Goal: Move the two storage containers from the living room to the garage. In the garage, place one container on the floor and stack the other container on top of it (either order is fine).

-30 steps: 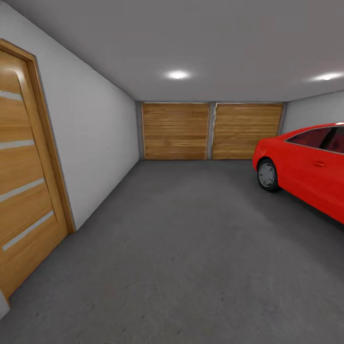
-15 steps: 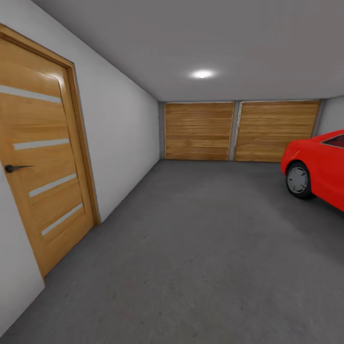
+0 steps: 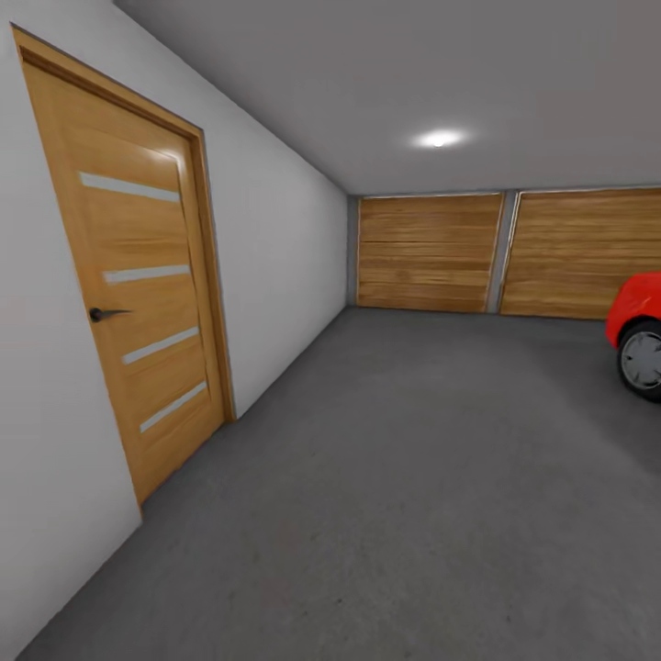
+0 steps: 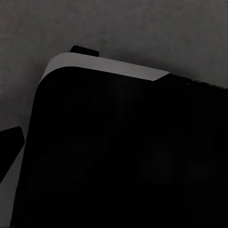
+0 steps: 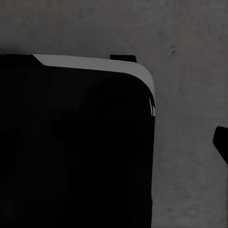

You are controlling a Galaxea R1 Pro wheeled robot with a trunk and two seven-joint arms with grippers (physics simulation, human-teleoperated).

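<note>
Facing the garage: grey floor [image 3: 395, 477], wooden door [image 3: 138, 275] at left, red car [image 3: 638, 335] at right. Wrist views show perhaps the robot's dark base [image 4: 118, 156]; gripper states can't be told.

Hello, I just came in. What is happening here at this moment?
The robot is in the garage, and nothing is being handled. The head view looks along the grey concrete floor, with a closed wooden door on the left wall, two wooden garage doors at the far end, and part of a red car at the right edge. Both wrist views look down on the robot's dark base over that floor. The containers are yet to be stacked.
</note>
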